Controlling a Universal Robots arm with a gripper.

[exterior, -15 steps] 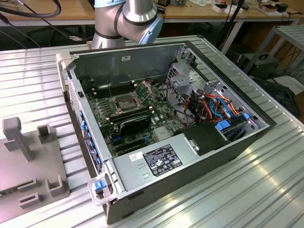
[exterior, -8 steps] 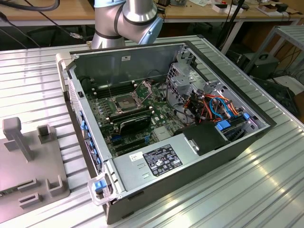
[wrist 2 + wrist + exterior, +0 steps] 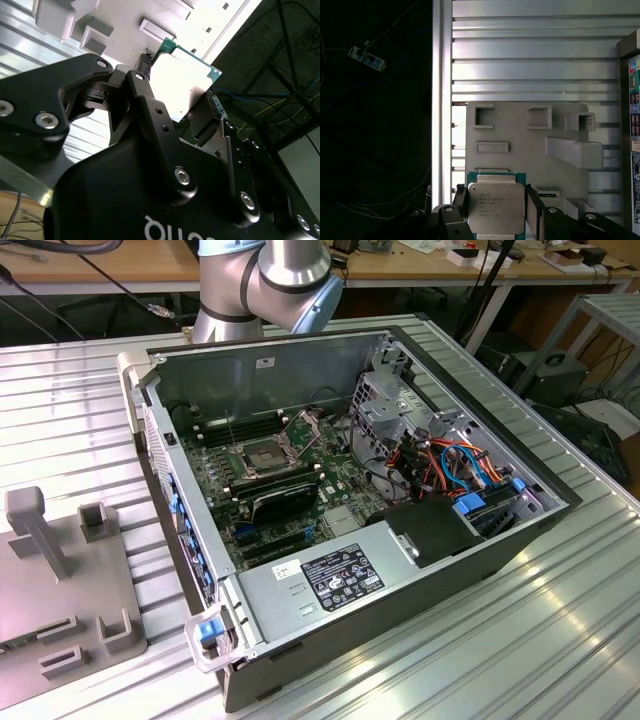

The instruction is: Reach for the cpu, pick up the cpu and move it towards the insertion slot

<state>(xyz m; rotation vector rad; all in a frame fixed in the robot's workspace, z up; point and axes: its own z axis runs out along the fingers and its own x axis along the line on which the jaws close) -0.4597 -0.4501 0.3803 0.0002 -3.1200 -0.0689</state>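
Silver-beige cpu [image 3: 496,207]: pinched edgewise in your jaws, over the grey fixture [image 3: 512,129].
Risk: thin edge hold; any jolt could tilt or drop it.

The computer case [image 3: 270,375] lies on the table [image 3: 520,640], the fixture plate [image 3: 60,580] just beside it at the exterior view's left, the arm [image 3: 265,280] behind it. Inside, the insertion slot [image 3: 262,458] sits on the board [image 3: 215,475] — the finned block [image 3: 285,502] just before it. In the first wrist view the cpu [image 3: 496,207], clamped in the gripper [image 3: 497,200], hangs over the fixture plate.
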